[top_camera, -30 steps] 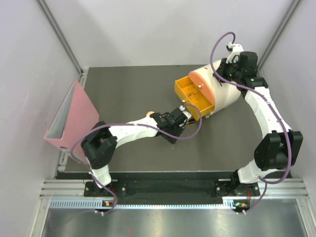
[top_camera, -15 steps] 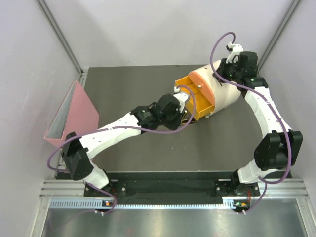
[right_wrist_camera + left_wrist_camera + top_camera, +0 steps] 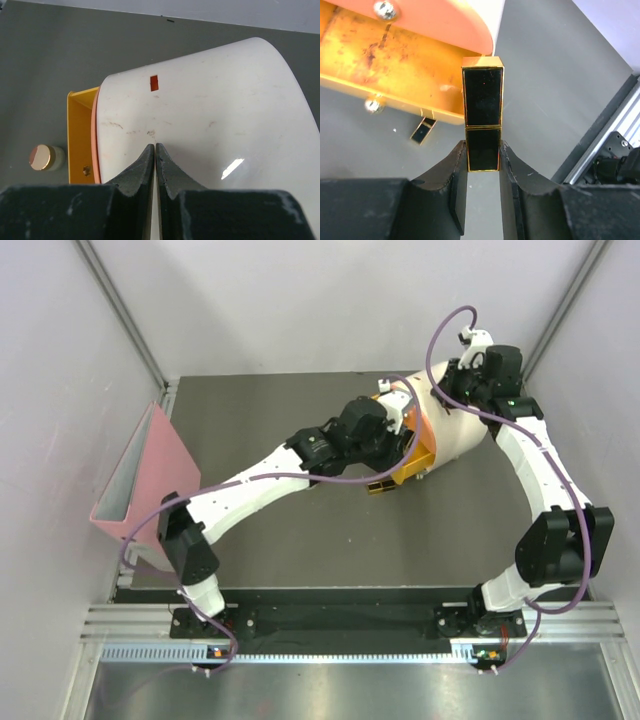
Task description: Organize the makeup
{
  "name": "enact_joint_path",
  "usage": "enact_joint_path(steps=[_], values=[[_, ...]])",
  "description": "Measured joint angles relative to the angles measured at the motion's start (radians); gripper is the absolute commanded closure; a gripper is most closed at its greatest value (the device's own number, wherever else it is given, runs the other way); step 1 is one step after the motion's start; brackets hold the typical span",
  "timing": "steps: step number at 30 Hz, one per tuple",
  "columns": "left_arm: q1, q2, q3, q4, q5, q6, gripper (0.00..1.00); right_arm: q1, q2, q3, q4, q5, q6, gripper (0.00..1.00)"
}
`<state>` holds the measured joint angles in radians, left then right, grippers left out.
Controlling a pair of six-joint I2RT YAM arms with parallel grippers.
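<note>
My left gripper (image 3: 482, 152) is shut on the lower end of a black-and-gold rectangular case (image 3: 482, 97), held out over the right end of the open orange drawer (image 3: 405, 65). A second black-and-gold case (image 3: 422, 132) lies on the dark table just past the drawer's front. In the top view the left gripper (image 3: 395, 410) hangs above the drawer (image 3: 412, 458) of the cream box (image 3: 462, 435). My right gripper (image 3: 155, 146) is shut with nothing in it, tips resting on the cream box's top (image 3: 215, 115). A small round peach-topped makeup item (image 3: 43, 157) stands on the table beside the drawer (image 3: 80, 135).
A pink binder (image 3: 150, 475) stands open at the table's left edge. One silver knob sits on the box's peach front, another on the orange drawer's front. The table's metal rail (image 3: 610, 130) runs at the right of the left wrist view. Grey walls enclose the table.
The left arm has swung from the table in front of the drawer up and back over the open drawer, carrying the case. The right arm has stayed put.
</note>
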<state>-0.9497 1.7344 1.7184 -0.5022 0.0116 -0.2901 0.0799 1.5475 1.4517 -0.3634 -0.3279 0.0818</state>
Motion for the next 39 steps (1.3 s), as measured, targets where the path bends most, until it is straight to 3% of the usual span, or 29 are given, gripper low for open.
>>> enact_joint_path(steps=[11,19,21,25,26,30,39], values=[[0.007,0.189,0.191,-0.042,0.009,-0.020,0.98,0.000,-0.014,-0.012,-0.004,-0.002,-0.002,0.95],[0.035,0.242,0.220,-0.083,-0.041,-0.048,0.97,0.000,-0.014,-0.012,-0.006,-0.003,-0.003,0.95],[0.043,0.254,0.227,-0.093,-0.055,-0.054,0.92,0.000,-0.015,-0.012,-0.008,-0.003,-0.003,0.95],[0.060,0.280,0.240,-0.108,-0.061,-0.070,0.71,0.000,-0.015,-0.012,-0.008,-0.005,-0.005,0.95],[0.063,0.286,0.244,-0.111,-0.060,-0.074,0.61,0.000,-0.015,-0.012,-0.009,-0.006,-0.006,0.95],[0.068,0.290,0.251,-0.112,-0.053,-0.076,0.45,0.000,-0.015,-0.011,-0.010,-0.006,-0.010,0.95],[0.066,0.290,0.265,-0.112,-0.053,-0.074,0.41,0.000,-0.015,-0.011,-0.014,-0.010,-0.010,0.95]])
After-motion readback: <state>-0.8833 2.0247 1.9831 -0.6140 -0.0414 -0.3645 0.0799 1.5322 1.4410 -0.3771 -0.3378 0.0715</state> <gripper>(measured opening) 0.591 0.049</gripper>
